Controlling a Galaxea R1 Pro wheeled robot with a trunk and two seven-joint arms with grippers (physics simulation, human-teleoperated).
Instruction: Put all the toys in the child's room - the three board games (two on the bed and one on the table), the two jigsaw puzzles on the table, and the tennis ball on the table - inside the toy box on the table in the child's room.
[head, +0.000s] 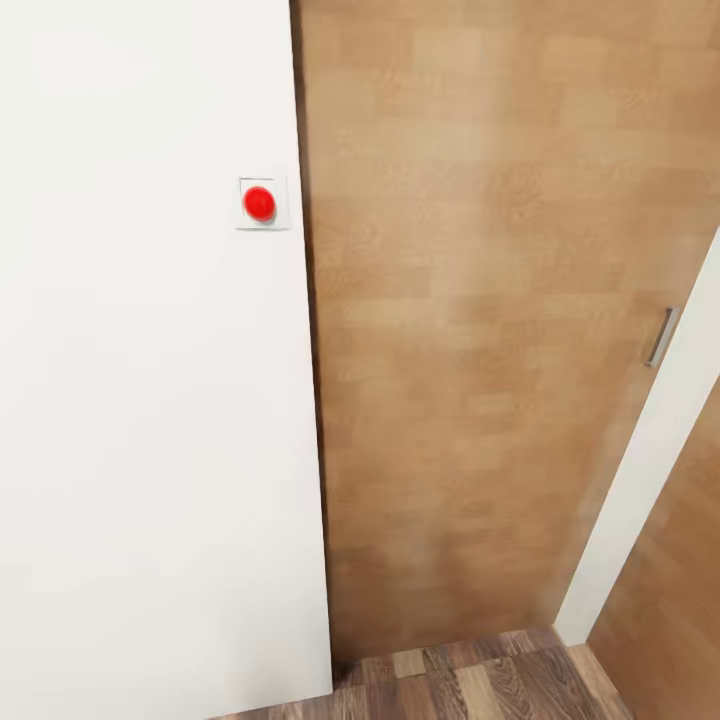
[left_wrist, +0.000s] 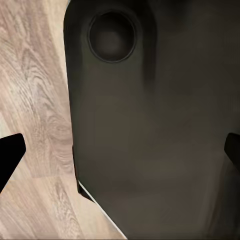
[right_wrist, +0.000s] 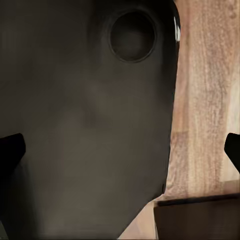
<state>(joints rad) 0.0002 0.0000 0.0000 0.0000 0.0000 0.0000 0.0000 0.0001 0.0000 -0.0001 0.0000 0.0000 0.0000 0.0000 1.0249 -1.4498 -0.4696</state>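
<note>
Head view: the robot stands close to a white wall (head: 150, 400), smooth and plain. On it sits a small square white plate w/ a round red button (head: 259, 203). Right beside the wall is a wood-grain door (head: 470, 330), light brown, w/ blotchy pattern; it blocks the way straight ahead. At the right edge a white panel (head: 650, 470) leans across the picture, w/ a slim grey metal handle (head: 662, 336) on the door beside it. Below, a strip of darker wood-plank floor (head: 470, 680) meets the door's foot. No toy, toy box or table is in sight here, so I cannot tell where the task's things are.

Left wrist view: the left gripper (left_wrist: 120, 155) has its two black fingertips (left_wrist: 10, 152) at opposite edges of the picture, so spread wide, w/ nothing between. Under it is a big dark rounded body (left_wrist: 150, 140), matte, w/ a round recess (left_wrist: 112, 36), prob. part of the robot itself. Beside it is pale plank floor (left_wrist: 35, 100).

Right wrist view: the right gripper (right_wrist: 120, 152) is also spread wide, fingertips (right_wrist: 10, 150) at both edges, empty. Same kind of dark matte body (right_wrist: 85, 130) w/ a round recess (right_wrist: 132, 36), and warm brown plank floor (right_wrist: 207, 100) beside it.
</note>
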